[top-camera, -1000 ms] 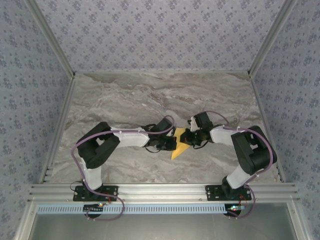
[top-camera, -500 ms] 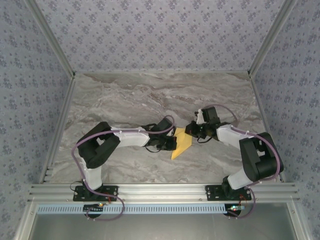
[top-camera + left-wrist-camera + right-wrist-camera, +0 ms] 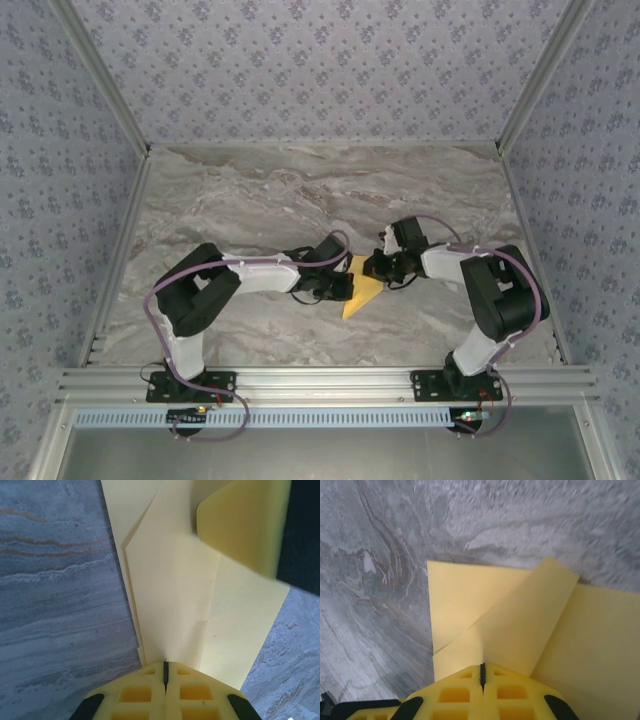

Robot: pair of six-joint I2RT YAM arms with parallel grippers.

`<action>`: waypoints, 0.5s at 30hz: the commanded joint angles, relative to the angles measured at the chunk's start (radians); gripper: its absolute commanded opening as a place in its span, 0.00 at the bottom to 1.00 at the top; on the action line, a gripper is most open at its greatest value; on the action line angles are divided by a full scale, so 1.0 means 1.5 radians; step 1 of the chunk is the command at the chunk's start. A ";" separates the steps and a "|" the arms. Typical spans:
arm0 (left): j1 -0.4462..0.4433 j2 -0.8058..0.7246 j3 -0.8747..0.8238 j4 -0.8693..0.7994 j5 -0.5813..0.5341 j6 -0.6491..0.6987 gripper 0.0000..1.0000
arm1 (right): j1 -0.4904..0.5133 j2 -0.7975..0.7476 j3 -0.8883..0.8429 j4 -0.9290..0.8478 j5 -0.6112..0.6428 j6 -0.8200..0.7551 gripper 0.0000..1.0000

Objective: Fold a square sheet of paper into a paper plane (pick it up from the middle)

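Rail (image 3: pixel 320 380) nearest, both arm bases bolted on. Left gripper (image 3: pixel 338 287) in from left, fingers (image 3: pixel 145 692) clamped tight on edge of paper (image 3: pixel 362 297), no gap at seam. Right gripper (image 3: pixel 377 268) in from right, fingers (image 3: pixel 510 692) pinched together on folded flap. Paper partly folded, layers overlapping, lying mid-table (image 3: pixel 250 200) between grippers. Patterned walls (image 3: pixel 320 70) behind.
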 commanded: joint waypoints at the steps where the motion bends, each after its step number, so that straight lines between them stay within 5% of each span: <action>1: -0.009 0.038 -0.020 -0.104 -0.018 0.012 0.00 | -0.044 0.026 0.027 0.005 0.025 -0.014 0.00; 15: -0.010 0.038 -0.028 -0.111 -0.015 0.028 0.00 | -0.154 0.071 0.121 -0.019 0.047 -0.004 0.00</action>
